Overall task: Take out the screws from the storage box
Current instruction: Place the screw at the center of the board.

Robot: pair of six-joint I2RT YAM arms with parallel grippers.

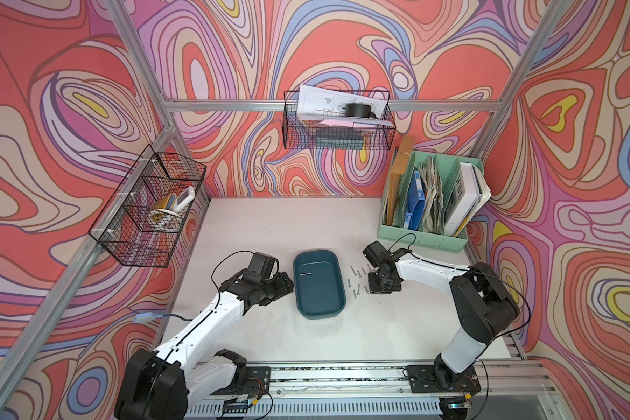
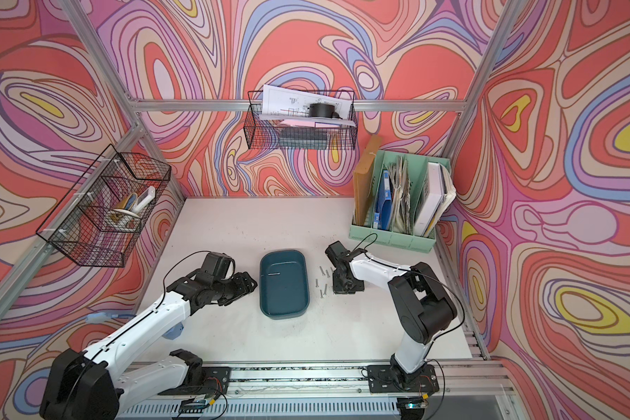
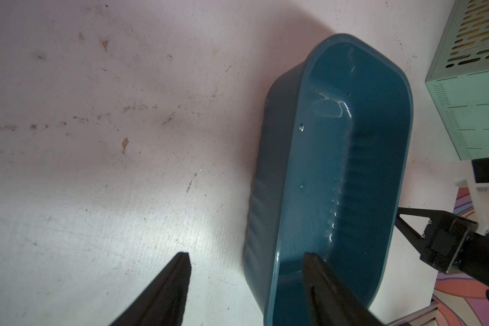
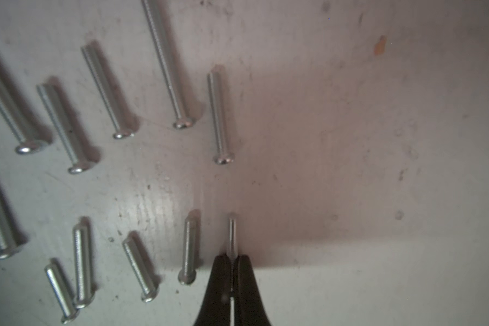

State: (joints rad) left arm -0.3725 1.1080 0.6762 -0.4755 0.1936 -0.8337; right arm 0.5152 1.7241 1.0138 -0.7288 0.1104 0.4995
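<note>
Now: right gripper [image 4: 232,256] pinches a screw [image 4: 232,234] just over the table [image 4: 350,141], beside the laid-out screws [image 1: 357,282]; lower flat, then release. Left gripper [image 3: 246,254] stands open at the tray [image 1: 324,294] rim, last screw [image 1: 307,272] inside.

Left arm [image 1: 211,316] jaws spread; right arm [image 1: 426,269] jaws clamped.

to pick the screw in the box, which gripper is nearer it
Left: the left gripper is at the box rim near the screw; right gripper outside, past the opposite rim.
</note>
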